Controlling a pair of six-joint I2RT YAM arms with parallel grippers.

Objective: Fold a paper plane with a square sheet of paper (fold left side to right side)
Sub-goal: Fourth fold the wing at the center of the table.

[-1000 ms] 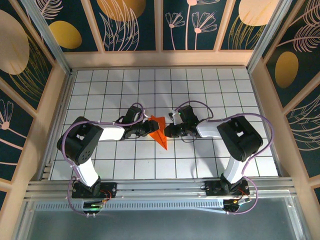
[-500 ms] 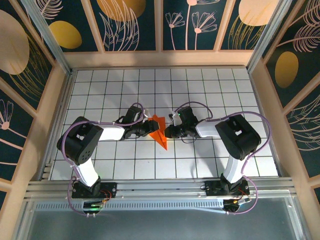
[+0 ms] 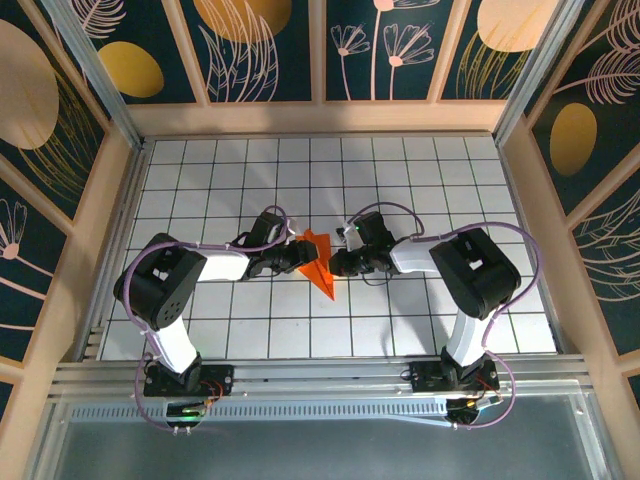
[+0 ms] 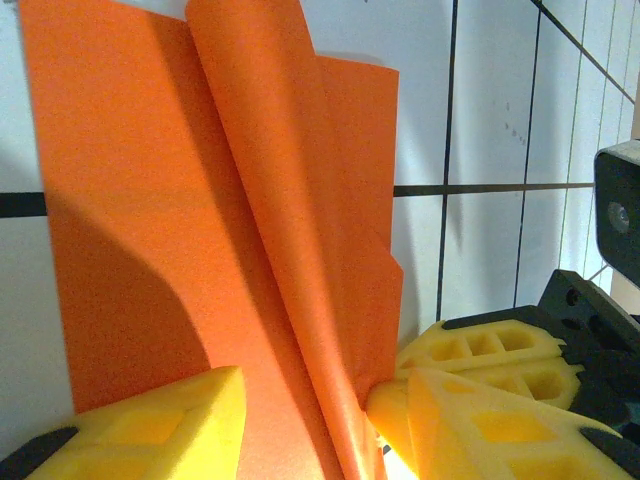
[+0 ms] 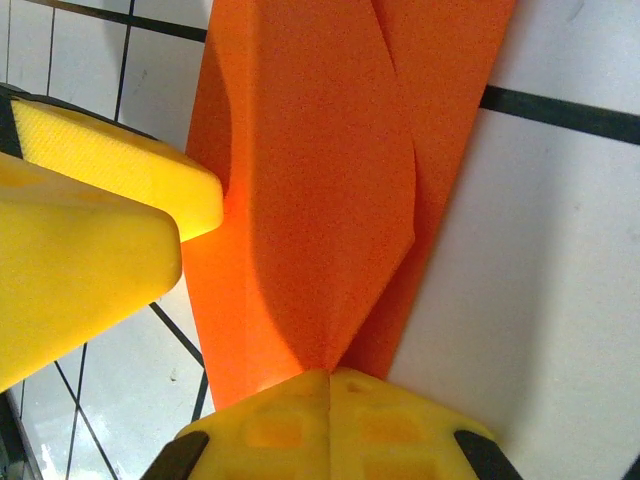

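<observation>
R arm (image 3: 425,256) bent inward, claw (image 3: 337,264) pinching paper (image 3: 322,273)

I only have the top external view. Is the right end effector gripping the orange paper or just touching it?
Observer: In the right wrist view the right end effector is shut on a raised flap of the orange paper.
Operator: And the left one?
Observer: In the left wrist view the left end effector stands open, fingers either side of a raised fold.
Operator: Is the paper lying flat?
Observer: No, one layer curls up off the rest, which lies on the table.
</observation>
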